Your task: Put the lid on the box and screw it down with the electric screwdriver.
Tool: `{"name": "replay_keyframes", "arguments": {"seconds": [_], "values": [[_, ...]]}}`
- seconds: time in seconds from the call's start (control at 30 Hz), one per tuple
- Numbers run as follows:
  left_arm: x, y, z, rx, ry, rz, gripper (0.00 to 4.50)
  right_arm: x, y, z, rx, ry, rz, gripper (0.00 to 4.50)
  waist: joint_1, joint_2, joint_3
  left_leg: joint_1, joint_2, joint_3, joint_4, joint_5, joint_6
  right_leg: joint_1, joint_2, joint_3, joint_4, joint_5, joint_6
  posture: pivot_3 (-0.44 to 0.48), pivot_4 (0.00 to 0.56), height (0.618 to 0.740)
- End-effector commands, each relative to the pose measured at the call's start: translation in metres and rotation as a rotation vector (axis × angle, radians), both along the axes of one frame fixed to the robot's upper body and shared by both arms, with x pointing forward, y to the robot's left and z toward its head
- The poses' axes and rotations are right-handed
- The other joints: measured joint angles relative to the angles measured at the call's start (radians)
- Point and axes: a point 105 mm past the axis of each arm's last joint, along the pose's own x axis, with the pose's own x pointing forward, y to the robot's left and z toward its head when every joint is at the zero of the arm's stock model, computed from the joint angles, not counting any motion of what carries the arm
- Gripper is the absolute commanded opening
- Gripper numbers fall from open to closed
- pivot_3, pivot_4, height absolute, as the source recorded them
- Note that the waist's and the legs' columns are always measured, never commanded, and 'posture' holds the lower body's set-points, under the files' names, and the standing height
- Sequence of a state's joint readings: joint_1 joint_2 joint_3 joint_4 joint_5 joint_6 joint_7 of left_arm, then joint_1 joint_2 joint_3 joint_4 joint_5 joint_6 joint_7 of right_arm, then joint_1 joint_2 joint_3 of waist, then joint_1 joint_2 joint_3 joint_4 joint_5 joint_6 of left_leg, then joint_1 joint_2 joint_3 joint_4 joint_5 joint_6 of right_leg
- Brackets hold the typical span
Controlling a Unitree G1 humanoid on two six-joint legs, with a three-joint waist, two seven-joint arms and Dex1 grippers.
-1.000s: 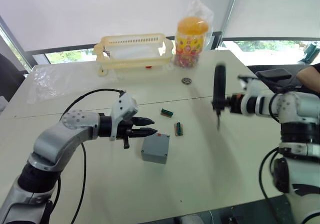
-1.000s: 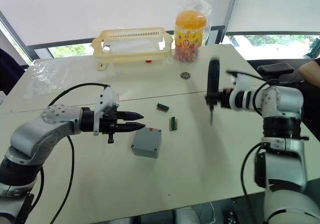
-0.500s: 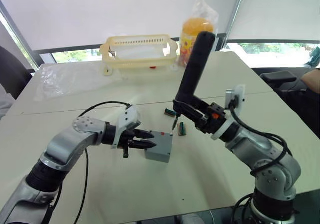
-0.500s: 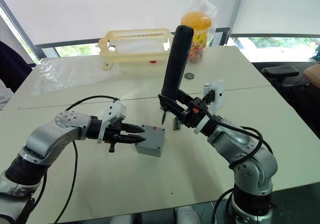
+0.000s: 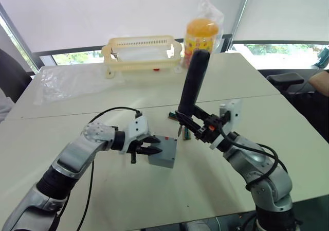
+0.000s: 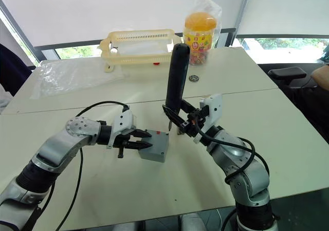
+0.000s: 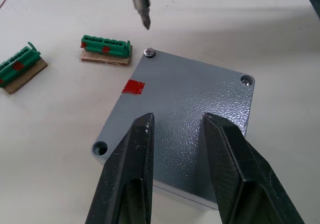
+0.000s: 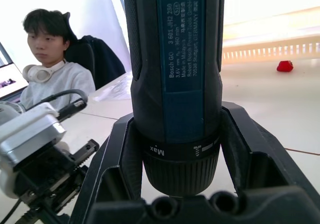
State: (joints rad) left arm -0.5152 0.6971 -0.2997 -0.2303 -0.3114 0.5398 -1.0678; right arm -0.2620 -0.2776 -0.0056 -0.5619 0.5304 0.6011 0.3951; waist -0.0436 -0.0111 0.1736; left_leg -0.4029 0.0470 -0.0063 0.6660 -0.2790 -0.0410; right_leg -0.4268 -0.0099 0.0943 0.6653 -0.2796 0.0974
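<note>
- Lowered since half a second earlier, the slim black-blue electric screwdriver (image 6: 176, 79), clamped in the right gripper (image 6: 186, 122), hung its bit over a corner screw (image 7: 149, 52).
- Narrowly parted, the left gripper (image 7: 175, 134) braced the flat grey plastic lid (image 7: 190, 104) seated on the small grey box (image 6: 155, 147) mid-table.
- Rigid, light plastic likely slid easily; steadying the sides looked safest.
</note>
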Motion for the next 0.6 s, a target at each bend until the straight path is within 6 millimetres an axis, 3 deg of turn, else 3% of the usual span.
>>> {"name": "replay_keyframes", "arguments": {"seconds": [0.03,0.6], "values": [[-0.0033,0.0011,-0.0161,0.040,0.049,0.007,1.50,-0.0060,0.0025,0.0146,0.019,-0.093,0.010,1.77,0.000,0.000,0.000,0.000,0.000,0.000,0.000,0.000,0.000,0.000,0.000,0.000,0.000,0.000,0.000,0.000,0.150,0.740],[-0.0057,-0.0084,-0.0156,0.035,0.058,0.020,1.50,-0.0081,0.0089,0.0118,0.023,-0.082,0.032,1.77,0.001,0.000,0.000,0.001,0.000,0.000,0.000,0.000,0.000,0.001,0.000,0.000,0.000,0.000,0.000,0.000,0.150,0.740]]}}
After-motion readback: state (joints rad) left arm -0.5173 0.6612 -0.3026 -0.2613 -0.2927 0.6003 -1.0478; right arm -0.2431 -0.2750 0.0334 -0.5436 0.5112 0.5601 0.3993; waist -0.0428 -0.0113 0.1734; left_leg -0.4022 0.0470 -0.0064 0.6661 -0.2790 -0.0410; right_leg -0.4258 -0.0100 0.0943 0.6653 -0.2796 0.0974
